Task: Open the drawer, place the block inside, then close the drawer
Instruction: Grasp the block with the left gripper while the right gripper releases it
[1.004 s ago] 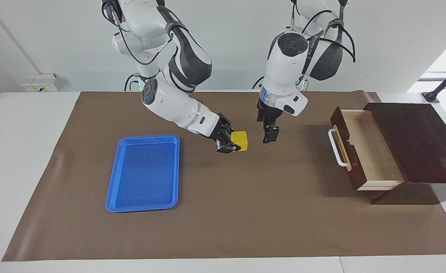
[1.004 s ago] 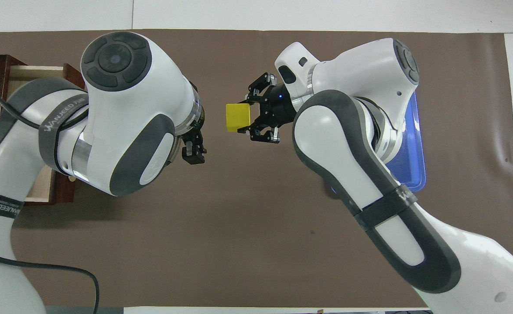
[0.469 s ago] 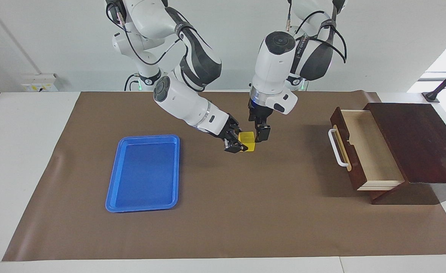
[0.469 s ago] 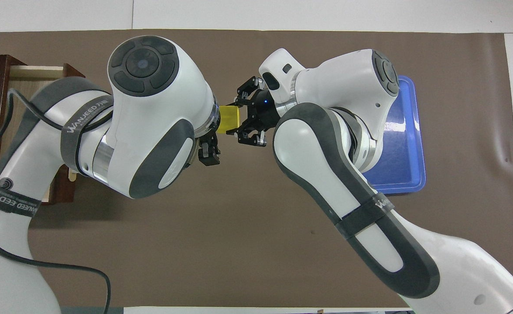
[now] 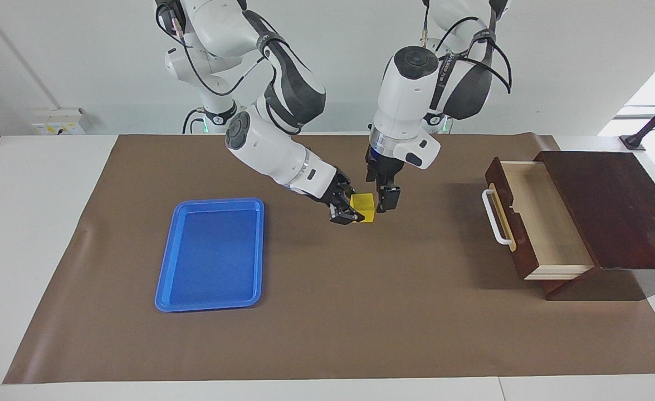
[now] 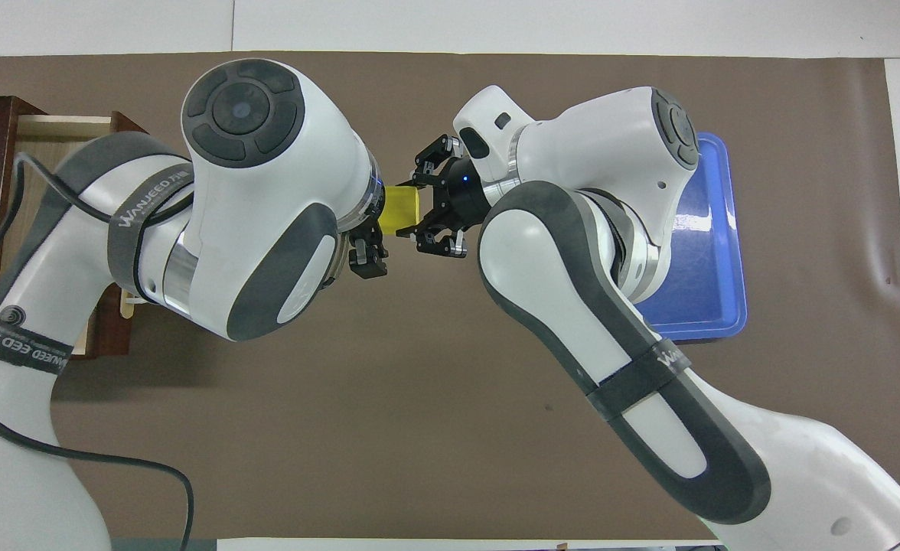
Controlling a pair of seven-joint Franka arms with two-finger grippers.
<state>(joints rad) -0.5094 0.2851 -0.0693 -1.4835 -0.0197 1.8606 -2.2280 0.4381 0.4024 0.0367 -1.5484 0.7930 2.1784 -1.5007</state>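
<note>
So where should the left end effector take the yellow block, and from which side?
From above, on the two free faces of the block. The right end effector holds it from the tray end, so the top and the drawer end are free. The left end effector stands open beside it.

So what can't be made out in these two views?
- Overhead: most of the drawer and part of the block are hidden under the left arm; the right arm covers part of the blue tray.
- Facing: whether the left gripper touches the block the right gripper holds is unclear.
</note>
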